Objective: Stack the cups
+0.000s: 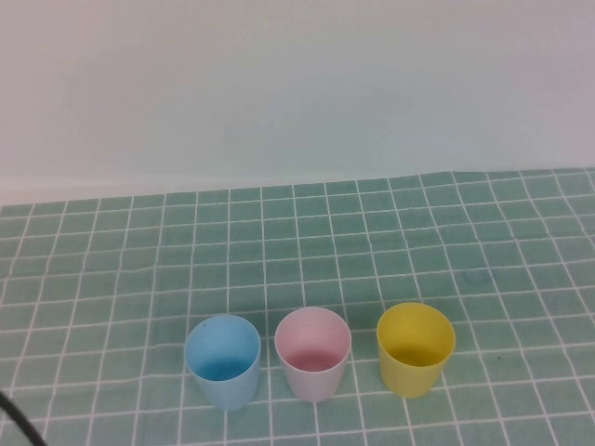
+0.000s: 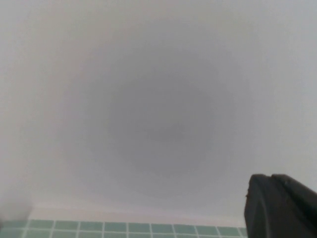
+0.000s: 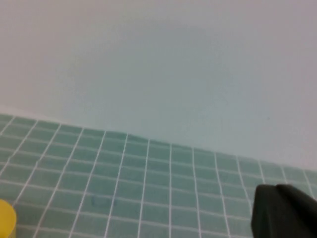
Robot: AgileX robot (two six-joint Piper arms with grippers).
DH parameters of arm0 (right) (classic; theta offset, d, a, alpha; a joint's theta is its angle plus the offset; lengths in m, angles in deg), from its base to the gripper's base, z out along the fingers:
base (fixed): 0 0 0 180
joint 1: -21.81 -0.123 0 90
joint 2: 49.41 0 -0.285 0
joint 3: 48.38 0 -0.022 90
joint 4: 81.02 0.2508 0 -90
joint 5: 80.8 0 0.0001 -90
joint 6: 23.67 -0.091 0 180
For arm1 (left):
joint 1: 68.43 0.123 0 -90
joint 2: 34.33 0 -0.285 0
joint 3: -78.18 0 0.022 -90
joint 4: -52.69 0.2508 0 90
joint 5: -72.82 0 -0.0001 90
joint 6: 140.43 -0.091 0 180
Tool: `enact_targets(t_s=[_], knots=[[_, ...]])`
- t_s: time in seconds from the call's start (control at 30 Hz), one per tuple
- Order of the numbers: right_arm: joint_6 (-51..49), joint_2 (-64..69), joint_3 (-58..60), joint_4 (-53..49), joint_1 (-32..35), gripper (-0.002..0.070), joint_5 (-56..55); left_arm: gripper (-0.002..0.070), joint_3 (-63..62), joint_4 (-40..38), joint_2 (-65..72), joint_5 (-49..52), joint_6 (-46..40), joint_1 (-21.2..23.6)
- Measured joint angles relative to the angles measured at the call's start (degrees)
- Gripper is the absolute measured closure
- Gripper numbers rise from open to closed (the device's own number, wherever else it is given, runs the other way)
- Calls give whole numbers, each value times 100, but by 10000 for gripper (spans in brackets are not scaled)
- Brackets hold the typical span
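Left gripper (image 2: pixel 282 206) and right gripper (image 3: pixel 283 210), both cut off at frame corners, closed, empty. Smooth tapered cups (blue (image 1: pixel 222 360), pink (image 1: pixel 313 352), yellow (image 1: pixel 416 347)) stand upright, unstacked, on gridded surface (image 1: pixel 372 242).

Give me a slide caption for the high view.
Blue cup, pink cup, yellow cup upright, unstacked, in a row.

Your non-task inventory: one green cloth (image 1: pixel 372 242) with a white grid, spread flat across the table; one plain white wall (image 1: pixel 297 84) rising directly behind it.
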Motion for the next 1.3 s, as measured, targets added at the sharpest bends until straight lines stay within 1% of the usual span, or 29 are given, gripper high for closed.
enact_targets(t_s=[0.1,0.2,0.33,0.4,0.53,0.6,0.67,0.73,0.8,0.9,0.97,1.03,1.13,1.2,1.3], knots=[[0,536,-361,129,0,678,512,679,54,0,333,-371,-204,0],[21,949,-633,433,0,678,1094,679,40,-85,658,-327,-177,0],[323,1319,-772,1013,0,678,1565,679,-336,-232,1189,971,-196,0],[448,1399,-785,1204,0,678,1619,678,-574,-449,1619,1656,-413,0],[521,1437,-785,1350,0,678,1631,676,-1066,-1152,2582,2362,-997,0],[519,1450,-785,1350,0,678,1631,657,-1416,-1494,3158,2649,-1259,0],[542,1450,-787,1358,0,678,1682,613,-1702,-1764,3692,2871,-1410,0],[554,1464,-787,1358,0,678,1774,551,-1999,-1976,4272,3104,-1556,0],[564,1464,-787,1358,0,678,1943,461,-2335,-2141,4793,3385,-1603,0],[577,1464,-787,1363,0,678,2154,344,-2754,-2195,5426,3746,-1615,-11],[585,1464,-787,1337,0,678,2241,311,-2984,-2184,5750,3840,-1615,-75],[585,1464,-787,1337,0,678,2252,295,-3131,-2052,6007,3868,-1491,-299],[585,1464,-787,1337,0,678,2264,288,-3267,-1512,6247,3789,-1099,-980],[598,1464,-787,1337,0,678,2278,286,-3316,-863,6399,3579,-615,-1510],[598,1464,-787,1337,0,678,2338,284,-3316,180,6568,3315,360,-2084]])
